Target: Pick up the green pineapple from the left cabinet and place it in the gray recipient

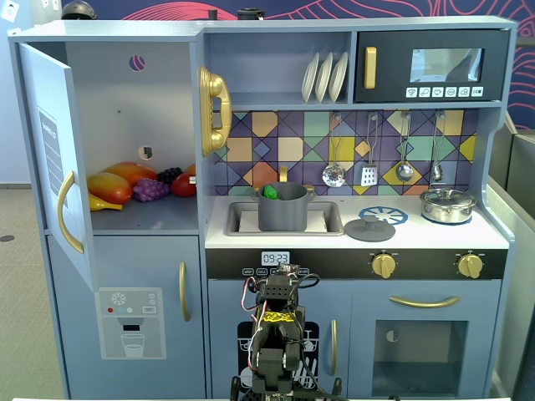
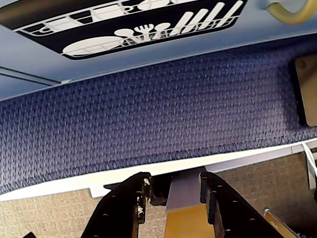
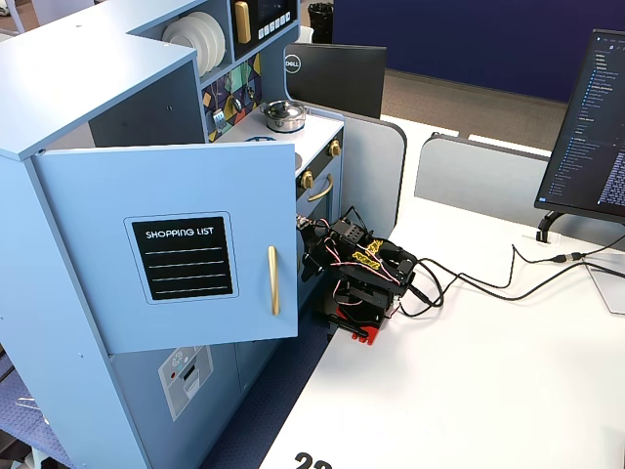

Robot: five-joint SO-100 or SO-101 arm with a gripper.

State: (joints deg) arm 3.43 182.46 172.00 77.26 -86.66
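Folded low at the bottom centre of a fixed view, the tool [image 1: 280, 294] sits in front of the toy kitchen's lower doors, well below the counter. In the wrist view the tool [image 2: 173, 198] shows two dark fingers [image 2: 130, 206] spread a modest way apart with nothing between them, only carpet and the base of the kitchen behind. The green pineapple [image 1: 271, 191] is not in the cabinet [image 1: 125, 92]: a small patch of bright green peeks over the rim of the gray pot [image 1: 282, 209], which stands in the sink [image 1: 330, 219] at the middle of the frame. So the placing looks already done, and the arm appears to be at rest. Left of centre, the cabinet stands with its door [image 1: 52, 159] swung open, and its shelf holds other toy fruit [image 1: 125, 182], including a purple grape bunch [image 1: 150, 190]. Judging by its look, the pineapple is hard, light moulded plastic, stiff and somewhat slick; its bumpy oval body would give the fingers a better hold than the thin leafy top. Most of it is hidden by the pot wall, so how it lies cannot be told.
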